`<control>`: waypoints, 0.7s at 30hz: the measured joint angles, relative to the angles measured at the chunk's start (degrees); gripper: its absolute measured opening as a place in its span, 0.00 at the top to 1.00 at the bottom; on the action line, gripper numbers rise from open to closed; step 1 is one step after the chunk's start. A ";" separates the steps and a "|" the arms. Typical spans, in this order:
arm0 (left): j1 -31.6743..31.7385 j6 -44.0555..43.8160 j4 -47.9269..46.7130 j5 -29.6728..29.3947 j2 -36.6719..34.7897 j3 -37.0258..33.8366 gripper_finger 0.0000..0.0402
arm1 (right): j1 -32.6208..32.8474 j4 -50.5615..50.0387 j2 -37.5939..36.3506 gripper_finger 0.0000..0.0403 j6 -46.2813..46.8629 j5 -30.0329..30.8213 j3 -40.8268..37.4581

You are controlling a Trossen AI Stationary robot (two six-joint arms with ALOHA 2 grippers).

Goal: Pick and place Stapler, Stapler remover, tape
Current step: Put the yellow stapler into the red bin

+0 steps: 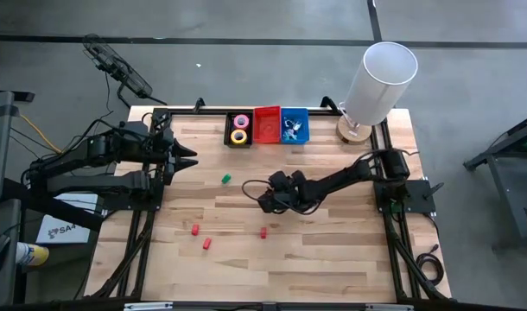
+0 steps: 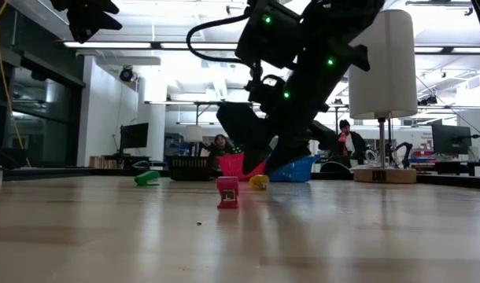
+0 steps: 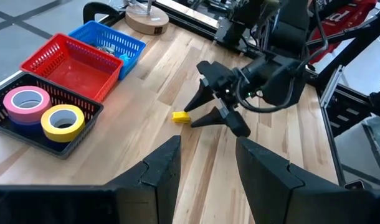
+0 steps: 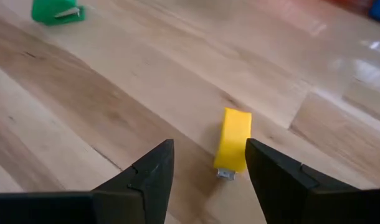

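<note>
I have the right pincer spread around a small yellow stapler on the tabletop, not yet pinching. Two tape rolls already sit in the black basket beyond it; green and red pieces remain loose. Left pincer waits, spread.

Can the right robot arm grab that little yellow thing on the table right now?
Probably yes. The right gripper is down at the table with its fingers open, and the small yellow stapler lies just ahead between them. Nothing sits in the way; the green stapler lies well off.
</note>
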 joint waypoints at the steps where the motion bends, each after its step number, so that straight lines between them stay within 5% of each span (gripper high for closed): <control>1: 0.00 0.12 0.00 0.00 0.00 0.00 0.62 | 0.17 0.51 0.08 0.53 0.01 -0.11 0.00; 21: 0.00 1.37 0.05 -0.04 0.00 0.00 0.62 | -0.70 -1.86 0.37 0.53 2.73 -4.07 -0.09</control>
